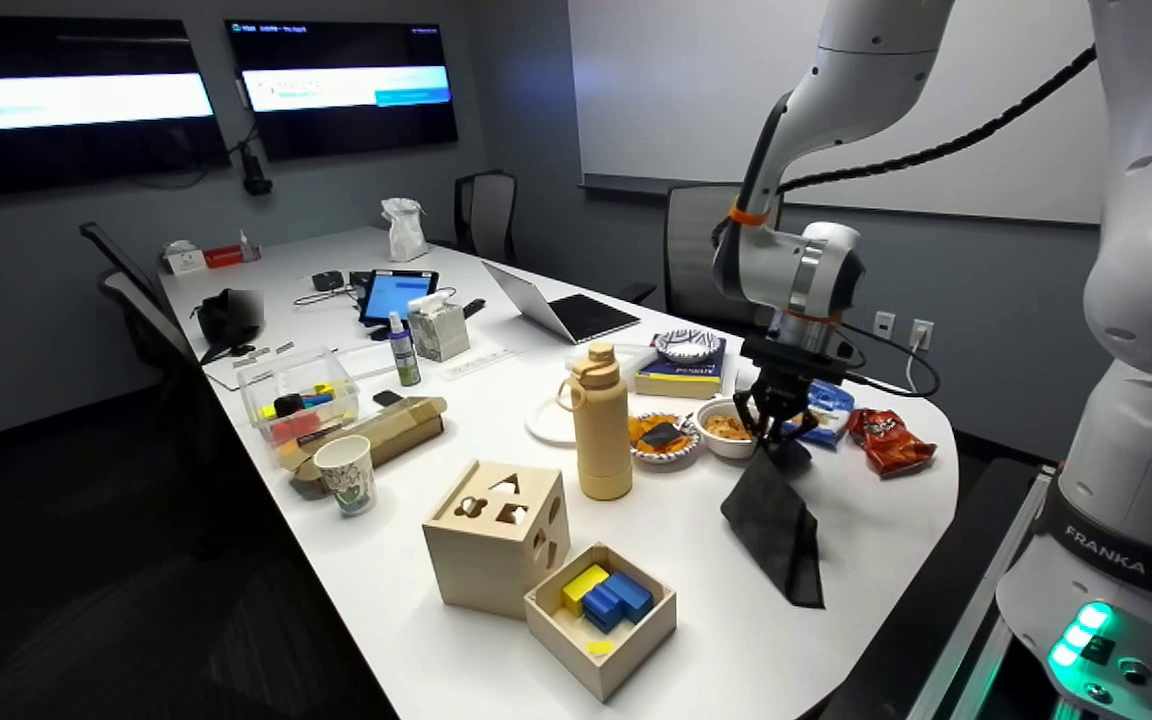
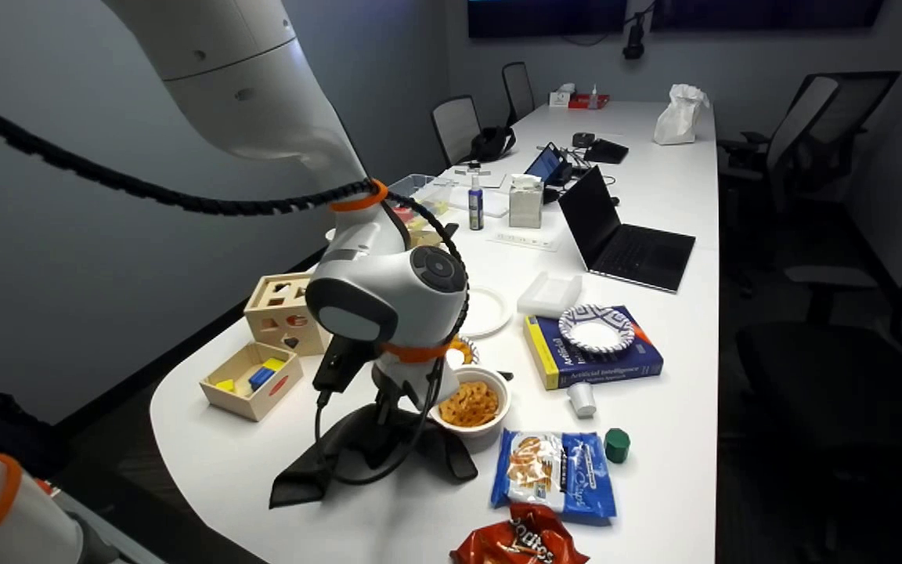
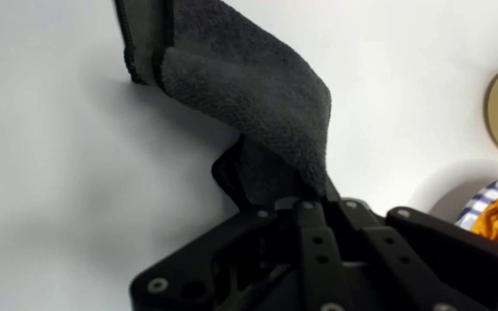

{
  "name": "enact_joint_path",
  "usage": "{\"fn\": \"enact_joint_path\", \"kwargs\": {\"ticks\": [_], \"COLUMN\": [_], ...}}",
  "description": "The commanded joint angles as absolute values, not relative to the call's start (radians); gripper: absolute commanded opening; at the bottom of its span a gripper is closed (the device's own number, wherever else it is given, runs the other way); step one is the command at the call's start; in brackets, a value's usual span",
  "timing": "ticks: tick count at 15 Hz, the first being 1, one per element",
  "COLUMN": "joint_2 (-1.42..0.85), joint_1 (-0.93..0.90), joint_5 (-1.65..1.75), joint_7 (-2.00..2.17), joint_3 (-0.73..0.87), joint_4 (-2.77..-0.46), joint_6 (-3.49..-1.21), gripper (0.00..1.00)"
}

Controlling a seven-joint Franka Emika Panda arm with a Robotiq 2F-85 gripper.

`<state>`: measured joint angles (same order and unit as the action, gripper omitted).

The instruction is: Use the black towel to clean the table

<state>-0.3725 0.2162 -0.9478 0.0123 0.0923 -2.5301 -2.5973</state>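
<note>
OK, gripper (image 3: 330, 204) is clamped on the black towel (image 1: 776, 525), lower right in an exterior view, but too wide a wipe could snag the snack bowl (image 2: 496, 427) nearby & spill it, tho w/ the arm (image 2: 373, 278) blocking, can't tell if towel & bowl touch.

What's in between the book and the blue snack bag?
A little white cup is in between the book and the blue snack bag. That shows in an exterior view.
</note>
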Motion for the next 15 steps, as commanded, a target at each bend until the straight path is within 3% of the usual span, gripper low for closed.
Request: {"fn": "enact_joint_path", "kwargs": {"ticks": [1, 8, 15], "joint_2": [-0.471, -0.466, -0.483], "joint_1": [0.199, 0.202, 0.243], "joint_5": [-0.864, -0.693, -0.648], "joint_7": [0.012, 0.177, 0.362], "joint_3": [0.082, 0.171, 0.341], "joint_4": [-2.414, -2.468, -2.493], "joint_6": [-2.436, -2.113, -2.192], "gripper": [0.01, 0.01, 0.01]}}
